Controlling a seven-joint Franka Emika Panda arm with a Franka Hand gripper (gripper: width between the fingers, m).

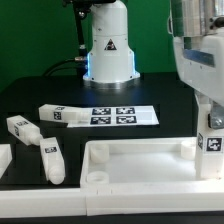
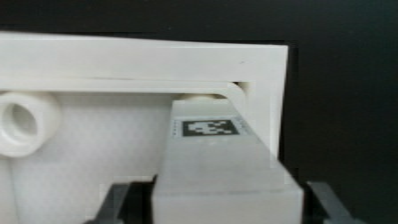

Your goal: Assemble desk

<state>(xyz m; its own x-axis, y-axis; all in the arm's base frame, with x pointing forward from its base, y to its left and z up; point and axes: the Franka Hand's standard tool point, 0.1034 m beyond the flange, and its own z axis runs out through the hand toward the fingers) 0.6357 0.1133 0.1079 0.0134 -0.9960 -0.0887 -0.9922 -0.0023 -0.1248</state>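
The desk panel (image 1: 140,180) lies at the table's (image 1: 40,100) front, with the marker board (image 1: 125,116) behind it. Three legs lie toward the exterior view's left: far leg (image 1: 60,113), middle leg (image 1: 20,127), near leg (image 1: 52,160). The upright leg (image 1: 212,138) stands at the panel's other end.

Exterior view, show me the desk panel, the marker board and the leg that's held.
desk panel (image 1: 140,180), exterior view, front rim.
marker board (image 1: 125,116), exterior view, middle of its tagged face.
held leg (image 1: 213,145), exterior view, its tagged side.
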